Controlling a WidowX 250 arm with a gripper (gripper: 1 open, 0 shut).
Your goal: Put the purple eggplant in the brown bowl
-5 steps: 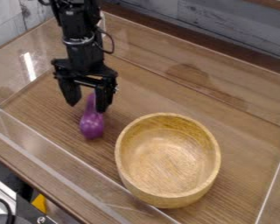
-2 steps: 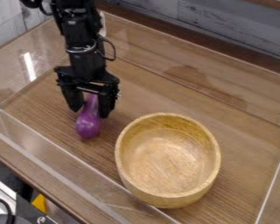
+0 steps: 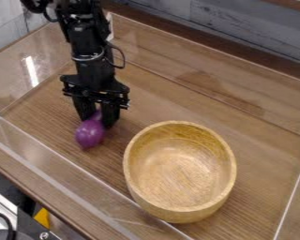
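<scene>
So compared with a second ago, the gripper (image 3: 100, 119) has dropped a bit lower and its jaws have pinched together; they were spread wide before. The purple eggplant (image 3: 89, 134) has also shifted, now lying a little further left of the brown bowl (image 3: 180, 171) and showing more of its rounded end. It sits on the wooden table (image 3: 228, 98), just left of the bowl's rim, not touching it. The closed fingertips come down on the eggplant's upper right end, so it looks like they're clamped on that tip, though honestly the grip point is hidden behind the fingers and I can't swear it's secure. Gripper points straight down, which makes sense for a top pinch. The bowl is empty, waiting. My guess: next comes lifting and carrying it right over the rim.
</scene>
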